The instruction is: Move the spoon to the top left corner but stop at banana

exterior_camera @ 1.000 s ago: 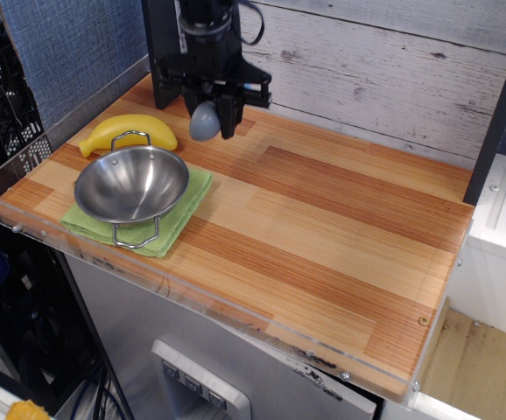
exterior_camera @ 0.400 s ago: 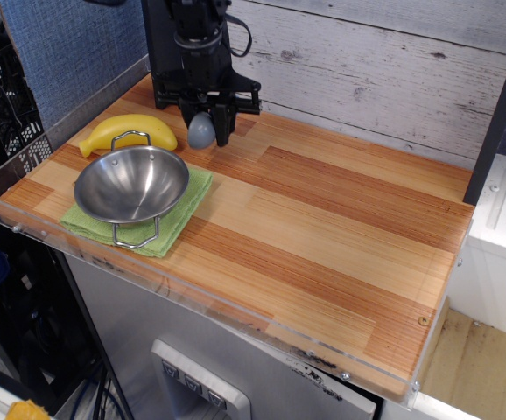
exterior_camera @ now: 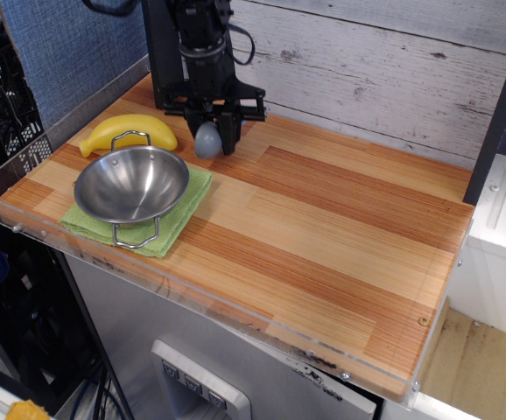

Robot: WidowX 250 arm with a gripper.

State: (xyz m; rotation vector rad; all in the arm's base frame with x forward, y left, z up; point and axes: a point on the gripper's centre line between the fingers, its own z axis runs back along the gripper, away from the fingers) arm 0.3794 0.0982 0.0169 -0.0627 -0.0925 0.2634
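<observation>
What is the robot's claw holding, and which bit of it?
The gripper holds the spoon, its grey bowl hanging below. The jaws hide the gripped part, probably the handle.

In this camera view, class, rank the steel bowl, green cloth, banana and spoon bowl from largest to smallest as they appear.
1. Steel bowl.
2. Green cloth; the bowl hides much of it.
3. Banana.
4. Spoon; only its grey bowl shows.

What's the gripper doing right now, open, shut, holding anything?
Gripper: shut on the spoon, grey bowl hanging down between the fingers, just right of the banana.
</observation>
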